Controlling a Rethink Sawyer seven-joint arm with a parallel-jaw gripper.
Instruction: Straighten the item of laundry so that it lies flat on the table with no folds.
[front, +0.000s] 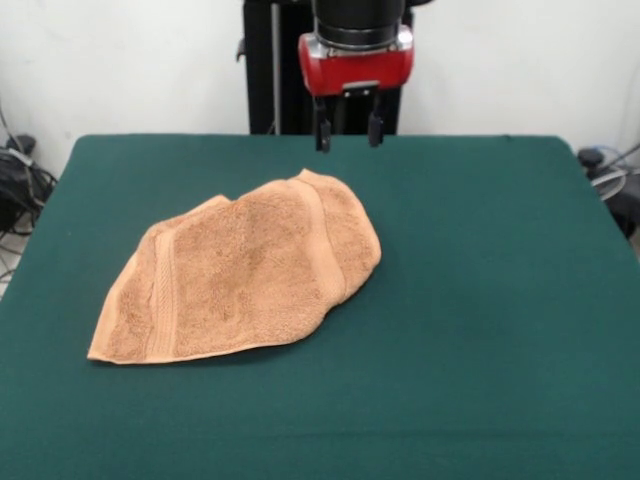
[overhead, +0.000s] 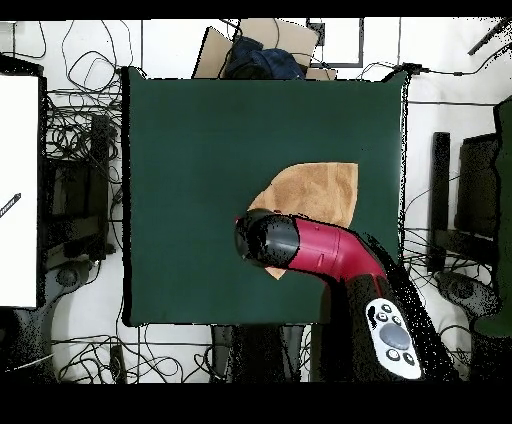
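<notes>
The orange-tan towel (front: 245, 275) lies left of centre on the green table (front: 480, 300). It is folded over on itself into a rounded, lumpy shape, with a woven band near its left edge and another along its right fold. My gripper (front: 349, 133) hangs above the towel, near the middle of the table. Its two fingers are apart and hold nothing. In the overhead view the red arm (overhead: 320, 250) covers the far part of the towel (overhead: 318, 192), and the gripper is hidden under the arm's head.
The black pedestal (front: 272, 60) stands behind the table's far edge. Cables and equipment (overhead: 75, 180) surround the table (overhead: 190, 180). A cardboard box with a dark blue bundle (overhead: 258, 55) sits beyond the edge opposite the pedestal.
</notes>
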